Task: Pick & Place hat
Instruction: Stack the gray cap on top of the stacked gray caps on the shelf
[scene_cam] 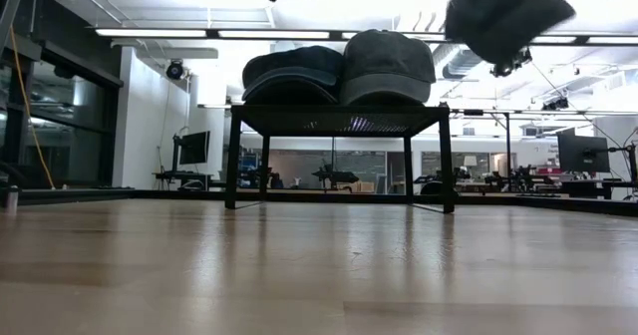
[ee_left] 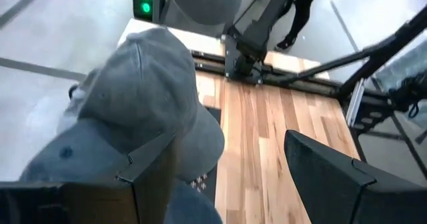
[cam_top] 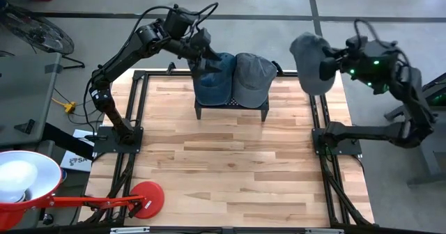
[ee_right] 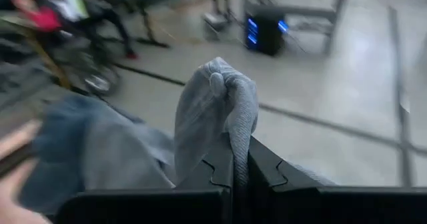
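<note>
Two hats on the dark rack (cam_top: 231, 110) at the table's far edge, high view: blue hat (cam_top: 213, 78) and grey hat (cam_top: 252, 75); left gripper (cam_top: 203, 55), fingers apart, above the blue one. Right wrist view: right gripper (ee_right: 235, 163) clamped on a third hat (ee_right: 217, 111), held over the table's far right corner.

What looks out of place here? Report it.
One grey hat hangs pinched in the shut right gripper, over the table's far right corner, while two hats sit on the black rack. Nothing looks damaged.
</note>
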Robot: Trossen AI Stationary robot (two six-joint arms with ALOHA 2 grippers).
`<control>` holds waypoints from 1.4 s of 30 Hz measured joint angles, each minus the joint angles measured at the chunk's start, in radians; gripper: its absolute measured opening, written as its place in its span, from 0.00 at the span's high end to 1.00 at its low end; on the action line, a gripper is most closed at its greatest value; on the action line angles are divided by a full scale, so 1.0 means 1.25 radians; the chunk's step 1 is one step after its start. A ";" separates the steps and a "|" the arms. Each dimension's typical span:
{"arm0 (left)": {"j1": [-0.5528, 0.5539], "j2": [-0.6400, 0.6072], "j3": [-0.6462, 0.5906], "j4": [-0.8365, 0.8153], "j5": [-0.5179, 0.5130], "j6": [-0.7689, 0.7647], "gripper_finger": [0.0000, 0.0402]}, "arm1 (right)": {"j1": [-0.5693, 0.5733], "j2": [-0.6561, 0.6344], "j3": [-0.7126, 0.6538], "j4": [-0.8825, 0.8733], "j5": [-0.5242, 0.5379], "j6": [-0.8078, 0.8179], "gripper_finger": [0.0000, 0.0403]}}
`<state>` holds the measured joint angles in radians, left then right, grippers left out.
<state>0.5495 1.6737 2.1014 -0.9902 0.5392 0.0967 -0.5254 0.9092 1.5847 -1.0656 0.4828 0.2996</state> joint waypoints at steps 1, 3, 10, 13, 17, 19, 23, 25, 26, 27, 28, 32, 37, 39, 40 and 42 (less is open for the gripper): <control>0.000 0.000 0.000 0.012 0.000 -0.010 0.34 | 0.005 0.004 0.012 0.021 -0.014 -0.019 0.99; 0.000 0.000 0.000 0.037 0.000 -0.026 0.34 | 0.015 0.015 0.030 0.061 -0.038 -0.051 0.99; 0.000 0.000 0.000 0.095 0.000 -0.058 0.34 | 0.044 0.065 0.034 0.218 -0.135 -0.095 0.99; 0.000 0.000 0.000 0.103 0.000 -0.060 0.34 | 0.063 0.105 0.033 0.268 -0.164 -0.094 0.99; 0.000 0.000 0.000 0.103 -0.013 -0.059 0.34 | 0.093 0.160 0.033 0.332 -0.169 -0.071 0.99; 0.000 0.000 0.000 0.103 -0.019 -0.059 0.34 | 0.105 0.182 0.033 0.364 -0.168 -0.055 0.99; 0.000 0.000 0.000 0.103 -0.032 -0.058 0.34 | 0.127 0.221 0.033 0.406 -0.168 -0.006 0.99; 0.000 0.000 0.000 0.103 -0.045 -0.058 0.34 | 0.141 0.241 0.033 0.409 -0.159 0.018 0.99; 0.000 0.000 0.000 0.103 -0.056 -0.058 0.34 | 0.149 0.250 0.033 0.409 -0.153 0.028 0.99; 0.000 0.000 0.000 0.103 -0.067 -0.058 0.34 | 0.158 0.259 0.033 0.409 -0.145 0.033 0.99; 0.000 0.000 0.000 0.103 -0.072 -0.058 0.34 | 0.167 0.268 0.033 0.409 -0.131 0.034 0.99; 0.000 0.000 0.000 0.103 -0.088 -0.058 0.34 | 0.195 0.289 0.032 0.410 -0.064 0.050 0.99; 0.000 0.000 0.000 0.105 -0.092 -0.060 0.34 | 0.234 0.299 0.030 0.416 -0.004 0.082 0.99; 0.000 0.000 0.000 0.105 -0.092 -0.060 0.34 | 0.251 0.300 0.019 0.416 0.019 0.095 0.99; 0.000 0.000 0.000 0.105 -0.092 -0.060 0.34 | 0.257 0.300 0.009 0.420 0.027 0.101 0.99; 0.000 0.000 0.000 0.105 -0.092 -0.060 0.34 | 0.266 0.299 -0.012 0.427 0.030 0.120 0.99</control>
<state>0.5495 1.6737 2.1014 -0.8585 0.4240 0.0212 -0.1929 1.2831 1.5691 -0.5313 0.5197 0.4497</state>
